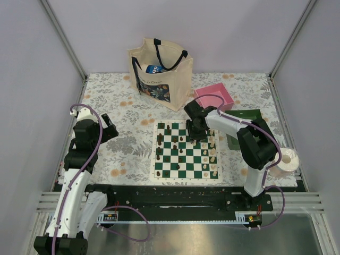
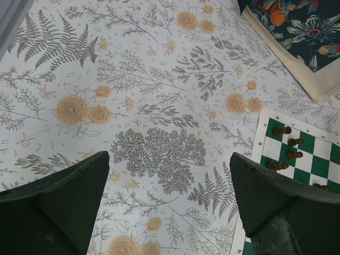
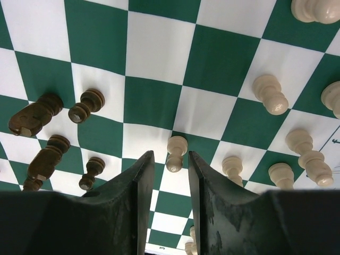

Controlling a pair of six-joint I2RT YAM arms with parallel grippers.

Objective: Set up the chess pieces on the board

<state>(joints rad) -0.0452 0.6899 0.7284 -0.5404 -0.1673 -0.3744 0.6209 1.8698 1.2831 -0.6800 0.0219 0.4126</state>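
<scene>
The green-and-white board [image 1: 187, 150] lies at the table's middle with dark pieces [image 1: 169, 130] on its left and middle squares and cream pieces [image 1: 213, 154] along its right side. My right gripper [image 1: 194, 133] hovers over the board's far middle. In the right wrist view its jaws [image 3: 171, 159] stand a little apart, with a cream pawn [image 3: 176, 153] standing on the board between the tips, untouched. Dark pieces [image 3: 87, 105] stand to its left, cream ones [image 3: 270, 94] to its right. My left gripper [image 2: 170, 170] is open and empty above the flowered cloth, left of the board [image 2: 305, 154].
A cream tote bag [image 1: 159, 71] stands at the back. A pink tray [image 1: 214, 96] and a green tray [image 1: 247, 127] sit right of the board. A tape roll [image 1: 284, 162] lies at the right edge. The flowered tablecloth [image 1: 122, 138] covers the table.
</scene>
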